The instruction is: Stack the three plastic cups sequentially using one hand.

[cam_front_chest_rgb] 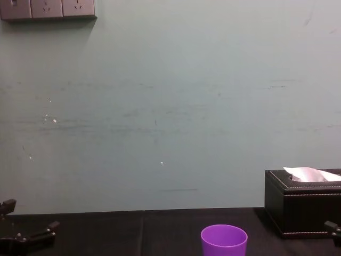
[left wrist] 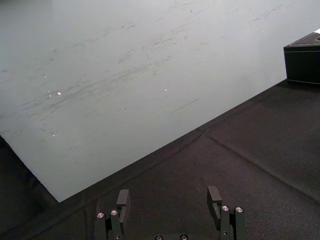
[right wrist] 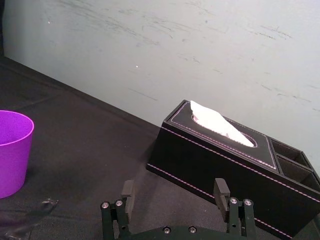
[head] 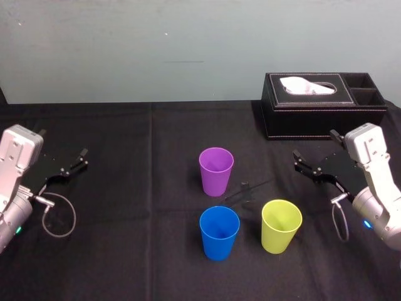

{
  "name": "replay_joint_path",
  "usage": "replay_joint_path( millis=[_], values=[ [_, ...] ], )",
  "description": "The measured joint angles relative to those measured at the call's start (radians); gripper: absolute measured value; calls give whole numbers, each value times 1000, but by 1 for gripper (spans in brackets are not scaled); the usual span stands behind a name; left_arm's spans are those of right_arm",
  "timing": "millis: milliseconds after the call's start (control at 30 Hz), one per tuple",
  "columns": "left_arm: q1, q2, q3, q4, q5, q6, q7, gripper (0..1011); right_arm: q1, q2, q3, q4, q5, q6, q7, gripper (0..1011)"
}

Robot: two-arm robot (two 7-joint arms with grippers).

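Note:
Three plastic cups stand upright and apart on the black cloth. The purple cup (head: 216, 170) (right wrist: 12, 150) (cam_front_chest_rgb: 224, 240) is farthest back, the blue cup (head: 219, 232) is in front of it, and the yellow-green cup (head: 281, 226) is to the blue one's right. My right gripper (head: 316, 149) (right wrist: 174, 192) hovers open and empty, to the right of the cups and in front of the tissue box. My left gripper (head: 62, 144) (left wrist: 169, 200) is open and empty at the far left, well away from the cups.
A black tissue box (head: 322, 103) (right wrist: 220, 155) (cam_front_chest_rgb: 303, 208) with side compartments stands at the back right. A small dark scrap (head: 247, 191) lies between the purple and yellow-green cups. A pale wall (cam_front_chest_rgb: 160, 106) closes the back of the table.

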Motion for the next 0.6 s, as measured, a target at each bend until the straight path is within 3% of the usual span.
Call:
replay_joint_path(
  millis=[600],
  values=[
    [0, 0, 0, 0, 0, 0, 0, 1010, 0, 0, 0, 0, 0, 0, 0, 1003]
  ],
)
